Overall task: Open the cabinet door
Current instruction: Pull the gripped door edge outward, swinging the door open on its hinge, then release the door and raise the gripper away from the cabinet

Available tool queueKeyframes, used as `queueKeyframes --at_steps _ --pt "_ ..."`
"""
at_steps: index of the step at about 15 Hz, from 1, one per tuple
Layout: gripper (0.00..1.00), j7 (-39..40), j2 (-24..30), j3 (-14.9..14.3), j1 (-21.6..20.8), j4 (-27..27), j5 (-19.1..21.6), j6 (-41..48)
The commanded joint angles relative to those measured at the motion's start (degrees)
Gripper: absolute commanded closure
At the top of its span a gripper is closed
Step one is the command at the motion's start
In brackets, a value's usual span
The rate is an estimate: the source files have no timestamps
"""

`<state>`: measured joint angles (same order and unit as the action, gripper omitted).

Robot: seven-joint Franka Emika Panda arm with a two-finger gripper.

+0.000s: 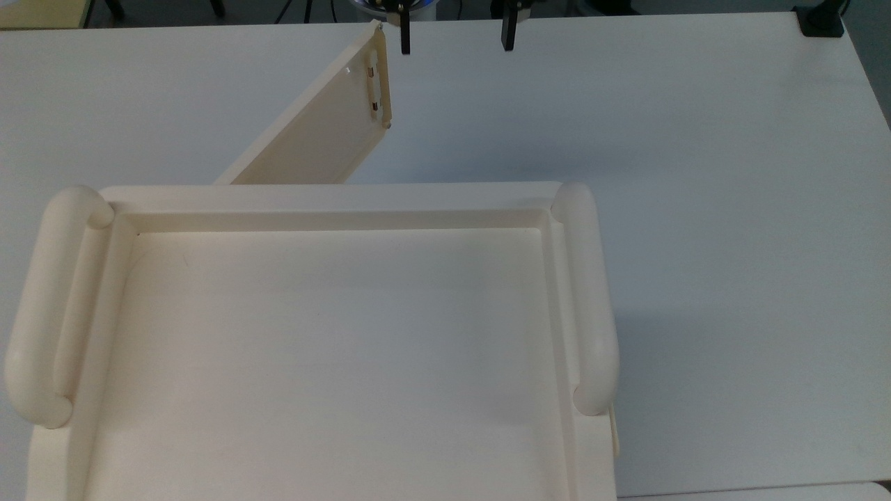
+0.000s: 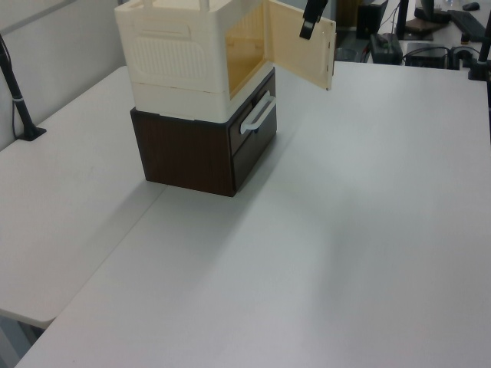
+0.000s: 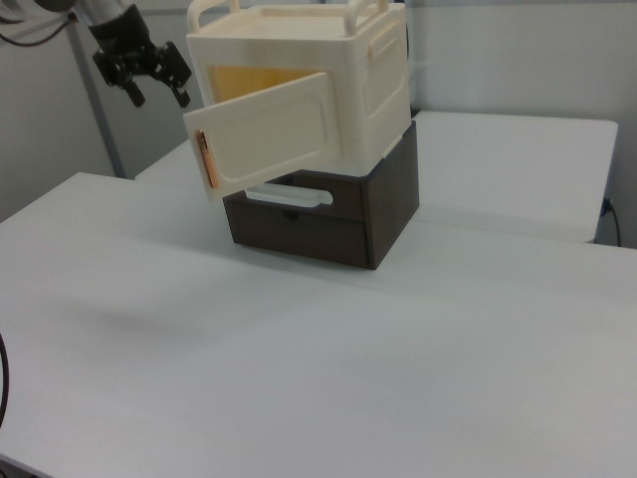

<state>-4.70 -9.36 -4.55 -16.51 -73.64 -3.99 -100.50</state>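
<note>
Right view has the cabinet door [image 3: 269, 134] swung roughly halfway out from the cream cabinet [image 3: 328, 60], which sits on a dark brown drawer unit [image 3: 328, 214] on the white worktop [image 3: 299, 358]. End effector [image 3: 149, 72] hangs beside the door's latch edge, fingers spread and holding nothing, probably lined up to nudge it wider. Cabinet's yellowish inside looks empty from what I can see.

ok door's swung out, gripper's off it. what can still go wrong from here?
1. The open gripper hangs close beside the cabinet door near its latch edge; a sideways move could knock it back.
2. The cabinet merely sits on the dark drawer unit; a hard bump might shift it.
</note>
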Motion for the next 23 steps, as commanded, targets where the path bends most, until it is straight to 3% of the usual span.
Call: queueKeyframes --at_steps 1,6,9,19,23 --pt "0.01 1.4 -0.3 -0.8 0.4 -2.0 0.7 -1.2" --pt "0.00 6.0 0.0 -1.8 6.2 -3.4 0.5 4.2" --pt "0.00 5.8 -0.1 -1.8 6.7 -3.8 0.4 6.3" --pt "0.00 5.7 2.1 -1.7 8.4 -12.2 0.5 5.9" --pt "0.00 5.5 2.5 -1.7 9.6 -12.5 0.5 6.3"
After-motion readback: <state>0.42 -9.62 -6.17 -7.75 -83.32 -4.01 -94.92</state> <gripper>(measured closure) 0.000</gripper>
